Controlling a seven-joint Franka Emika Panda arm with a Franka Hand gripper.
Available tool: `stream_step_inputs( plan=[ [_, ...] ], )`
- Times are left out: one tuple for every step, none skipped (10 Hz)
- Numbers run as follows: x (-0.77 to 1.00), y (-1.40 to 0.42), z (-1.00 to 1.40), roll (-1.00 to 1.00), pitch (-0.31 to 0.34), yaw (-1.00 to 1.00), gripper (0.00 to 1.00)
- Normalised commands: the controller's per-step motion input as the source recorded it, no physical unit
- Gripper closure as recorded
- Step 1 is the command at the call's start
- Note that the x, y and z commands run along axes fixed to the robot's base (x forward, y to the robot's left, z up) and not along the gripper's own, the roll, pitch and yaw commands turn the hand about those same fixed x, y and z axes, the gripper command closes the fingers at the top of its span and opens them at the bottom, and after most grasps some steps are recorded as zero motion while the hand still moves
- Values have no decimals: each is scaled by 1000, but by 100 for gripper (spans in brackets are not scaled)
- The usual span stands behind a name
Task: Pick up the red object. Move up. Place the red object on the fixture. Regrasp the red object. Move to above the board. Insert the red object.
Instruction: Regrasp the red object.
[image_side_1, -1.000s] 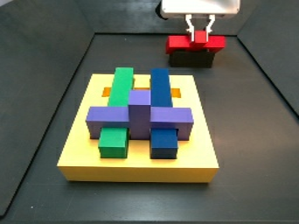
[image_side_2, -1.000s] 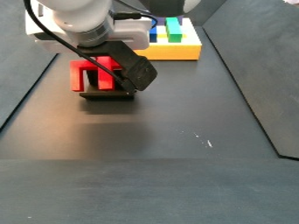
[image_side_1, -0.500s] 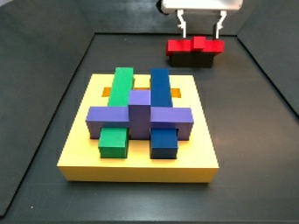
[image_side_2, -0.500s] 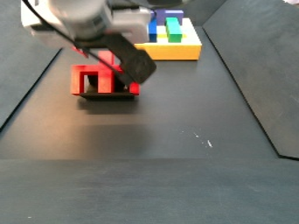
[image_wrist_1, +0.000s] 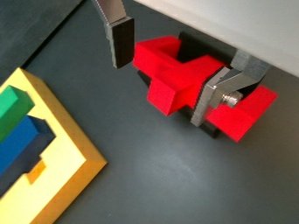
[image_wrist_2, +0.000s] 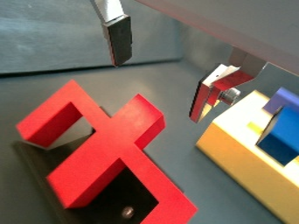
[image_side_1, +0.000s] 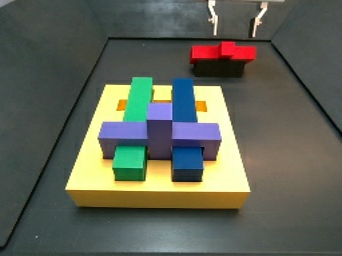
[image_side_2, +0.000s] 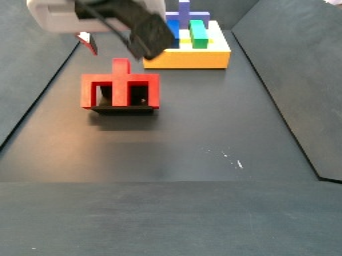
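The red object (image_side_1: 223, 50) rests on the dark fixture (image_side_1: 221, 67) at the back of the floor, free of any grip. It also shows in a side view (image_side_2: 120, 90) and in both wrist views (image_wrist_1: 176, 74) (image_wrist_2: 100, 144). My gripper (image_side_1: 238, 14) hangs open and empty straight above it, with a clear gap below the fingertips. In both wrist views the fingers (image_wrist_1: 117, 39) (image_wrist_2: 117, 39) stand wide apart, with nothing between them. The yellow board (image_side_1: 94, 160) with green, blue and purple blocks lies nearer the front.
The fixture (image_wrist_2: 140, 199) stands on a black floor with low dark walls around it. The board shows at the edge of both wrist views (image_wrist_1: 41, 175) (image_wrist_2: 239, 153) and far back in a side view (image_side_2: 201, 58).
My gripper has opened, let go of the red object and risen straight up. The red object stays on the fixture.
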Motion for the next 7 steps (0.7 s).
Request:
stream_step_inputs(
  plan=[
    [0,0,0,1000,-49,0,0],
    [0,63,0,1000,-46,0,0],
    [0,103,0,1000,0,0,0],
    [0,3,166,1000,0,0,0],
    [-109,-200,109,1000,0,-29,0],
    [-183,-303,34,1000,0,-17,0],
    [-109,-331,0,1000,-14,-37,0]
  ],
)
